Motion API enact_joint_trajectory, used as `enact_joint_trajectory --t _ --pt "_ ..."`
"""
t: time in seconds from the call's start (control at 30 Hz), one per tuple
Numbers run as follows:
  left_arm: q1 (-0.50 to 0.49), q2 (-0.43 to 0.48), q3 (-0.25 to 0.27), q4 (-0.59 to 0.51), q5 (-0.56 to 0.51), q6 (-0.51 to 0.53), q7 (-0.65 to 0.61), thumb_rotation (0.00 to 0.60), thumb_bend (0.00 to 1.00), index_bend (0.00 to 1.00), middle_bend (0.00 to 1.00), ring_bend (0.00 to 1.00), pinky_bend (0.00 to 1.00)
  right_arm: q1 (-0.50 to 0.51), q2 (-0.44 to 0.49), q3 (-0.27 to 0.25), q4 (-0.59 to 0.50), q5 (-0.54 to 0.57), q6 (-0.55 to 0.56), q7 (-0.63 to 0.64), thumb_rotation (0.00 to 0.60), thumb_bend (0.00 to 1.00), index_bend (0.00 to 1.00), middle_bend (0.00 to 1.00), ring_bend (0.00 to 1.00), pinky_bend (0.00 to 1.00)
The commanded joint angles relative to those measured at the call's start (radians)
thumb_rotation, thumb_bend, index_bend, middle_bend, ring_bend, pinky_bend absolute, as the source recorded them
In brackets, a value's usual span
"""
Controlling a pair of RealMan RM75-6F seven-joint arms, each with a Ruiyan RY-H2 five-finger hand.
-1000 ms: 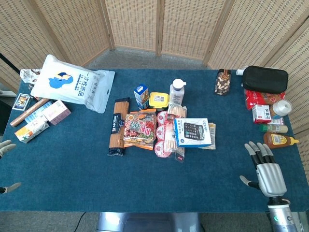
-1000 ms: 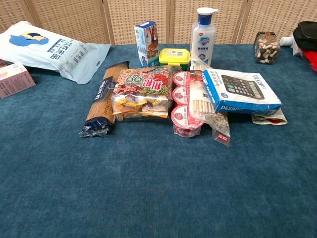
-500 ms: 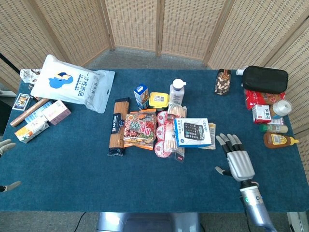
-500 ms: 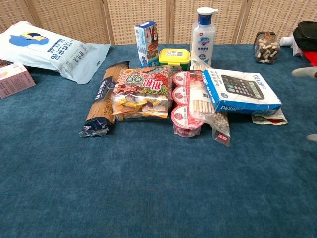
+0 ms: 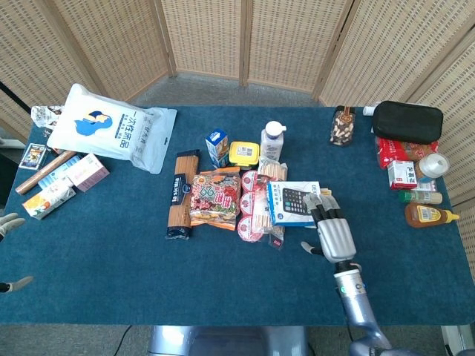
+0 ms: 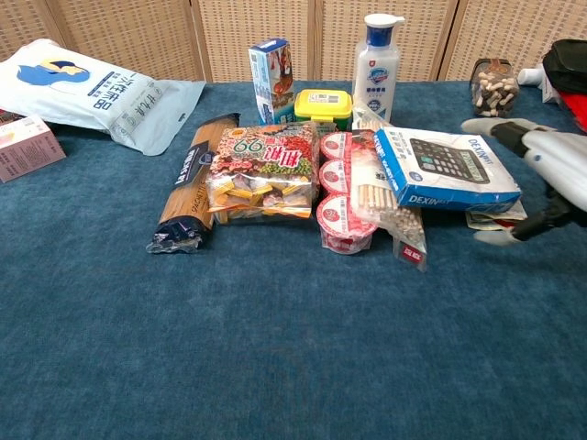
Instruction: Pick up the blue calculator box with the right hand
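Note:
The blue calculator box (image 5: 295,202) lies flat near the table's middle, its left part propped on a bag of wooden sticks; the chest view shows the box (image 6: 445,169) tilted up. My right hand (image 5: 331,231) hovers open at the box's right end, fingers spread over its near right corner and thumb out to the left. In the chest view that hand (image 6: 541,174) enters from the right, fingers apart, holding nothing. Only the fingertips of my left hand (image 5: 9,225) show at the left edge of the head view, spread and empty.
Round snack cups (image 5: 252,205), a candy bag (image 5: 215,196) and a pasta pack (image 5: 179,194) lie left of the box. Behind stand a lotion bottle (image 5: 272,141), yellow tub (image 5: 243,154) and small carton (image 5: 217,147). Bottles and packets (image 5: 415,182) line the right edge.
My right hand has moved left and forward across the table, from the near right edge to the calculator box's right end. It stays open. The box has not moved.

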Motion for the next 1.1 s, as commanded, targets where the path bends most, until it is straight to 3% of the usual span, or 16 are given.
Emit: enact_joint_trajectory --t 0.03,0.77,1.1 --pt "0.0 0.002 0.0 0.003 -0.001 -0.001 -0.007 0.6 0.0 0.12 0.0 0.0 0.0 0.039 -0.065 0.021 0.062 0.015 -0.009 -0.008 0.6 0.0 0.0 0.0 0.0 0.0" --pt "0.003 0.003 0.0 0.013 0.004 0.003 -0.027 0.6 0.0 0.12 0.0 0.0 0.0 0.13 -0.094 0.087 0.097 0.106 -0.064 -0.066 0.6 0.0 0.0 0.0 0.0 0.0" --pt "0.004 0.001 0.001 0.006 0.003 0.003 -0.012 0.6 0.0 0.12 0.0 0.0 0.0 0.147 -0.13 0.07 0.162 0.112 -0.062 -0.046 0.6 0.0 0.0 0.0 0.0 0.0"
